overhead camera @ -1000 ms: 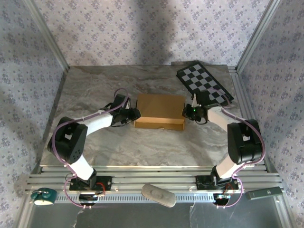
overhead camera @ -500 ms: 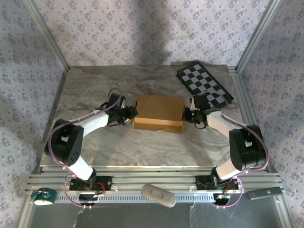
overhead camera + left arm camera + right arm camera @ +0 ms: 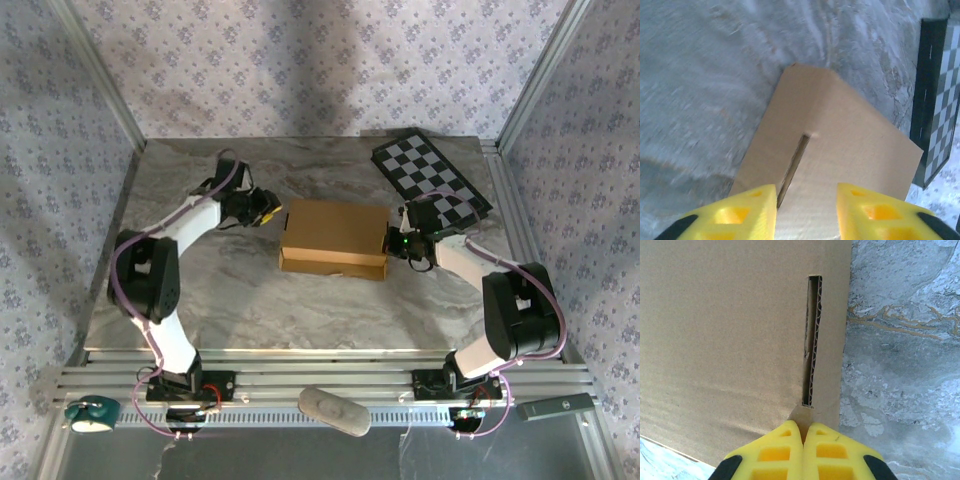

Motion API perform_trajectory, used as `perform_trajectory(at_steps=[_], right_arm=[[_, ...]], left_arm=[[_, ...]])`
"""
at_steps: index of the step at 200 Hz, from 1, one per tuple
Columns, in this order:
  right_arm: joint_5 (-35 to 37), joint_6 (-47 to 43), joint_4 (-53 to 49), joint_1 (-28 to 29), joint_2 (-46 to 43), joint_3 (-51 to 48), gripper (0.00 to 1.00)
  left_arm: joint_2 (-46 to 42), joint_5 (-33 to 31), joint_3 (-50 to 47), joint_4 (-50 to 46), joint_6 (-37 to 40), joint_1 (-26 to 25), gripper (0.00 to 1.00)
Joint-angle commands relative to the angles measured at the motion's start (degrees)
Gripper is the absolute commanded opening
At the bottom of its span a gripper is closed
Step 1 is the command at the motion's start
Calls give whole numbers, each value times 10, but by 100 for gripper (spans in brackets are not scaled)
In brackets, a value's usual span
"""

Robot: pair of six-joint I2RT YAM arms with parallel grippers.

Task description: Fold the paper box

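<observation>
Right gripper (image 3: pixel 802 440) pinches paper box (image 3: pixel 730 340) beside slot (image 3: pixel 811 340); left gripper (image 3: pixel 806 202) agape.

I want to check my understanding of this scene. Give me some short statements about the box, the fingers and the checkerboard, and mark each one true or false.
1. The checkerboard lies at the far right corner of the table. True.
2. The left fingers are closed together. False: they stand apart.
3. The right fingers are pressed together at the right edge of the paper box. True.
4. The paper box sits on the checkerboard. False: it rests on the table, beside the checkerboard.
5. The paper box has a narrow slot cut in it. True.
</observation>
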Motion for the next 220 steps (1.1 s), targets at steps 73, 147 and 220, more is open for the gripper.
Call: perform_trajectory(at_steps=[73,147,220], right_arm=[[15,-21,-70,4,27,-4,0],[14,-19,-71,4,31,-1,0],[11,-19,-68,3,39,5,0]], left_arm=[[116,65,119,-126,149,-9,23],[132,54,119,-136,171,-10,21],[123,28,113,-153,205,-10,14]])
